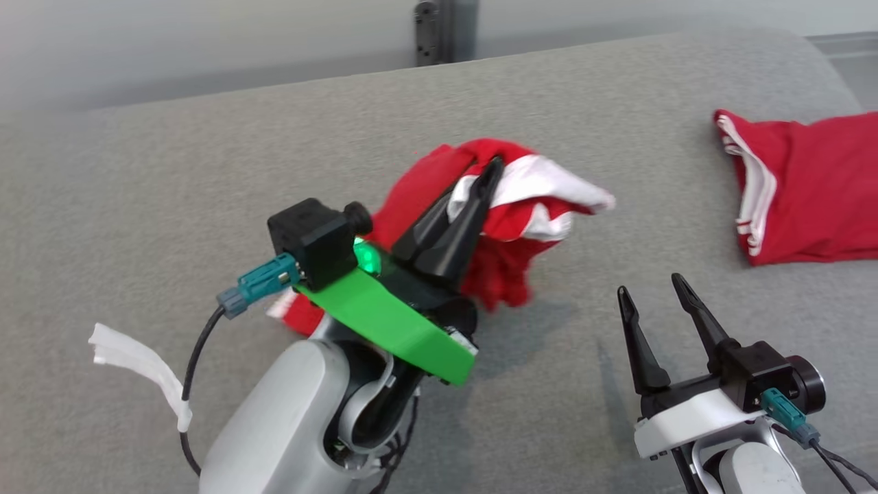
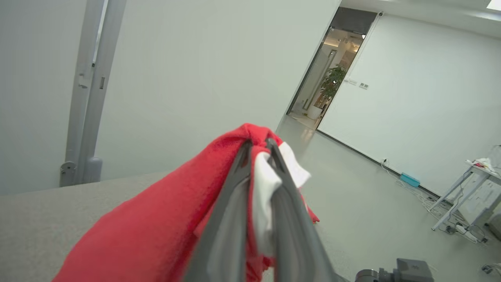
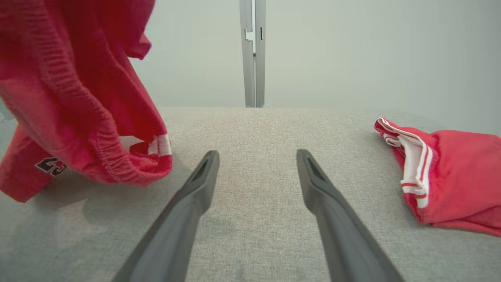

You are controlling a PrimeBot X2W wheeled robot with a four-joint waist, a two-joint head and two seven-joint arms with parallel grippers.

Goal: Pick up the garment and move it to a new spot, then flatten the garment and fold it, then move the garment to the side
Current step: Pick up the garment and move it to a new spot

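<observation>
handling: the red shorts are light, soft and limp. i expect them to sag and bunch from any single pinch, so for spreading i would grip the ribbed elastic waistband or a hem corner. the left hand is clamped on a bunched fold and holds the shorts above the grey cloth-covered tabletop. i cannot tell whether the lowest edge touches it. the right hand is wide open and empty, near the shorts. appearance: red knit, white stripe trim, small dark logo. a second red garment lies well apart on my right.

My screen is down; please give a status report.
Left hand shut on crumpled red-and-white cloth garment, hanging. Right hand open, empty. Second red cloth garment lies apart at right.
</observation>
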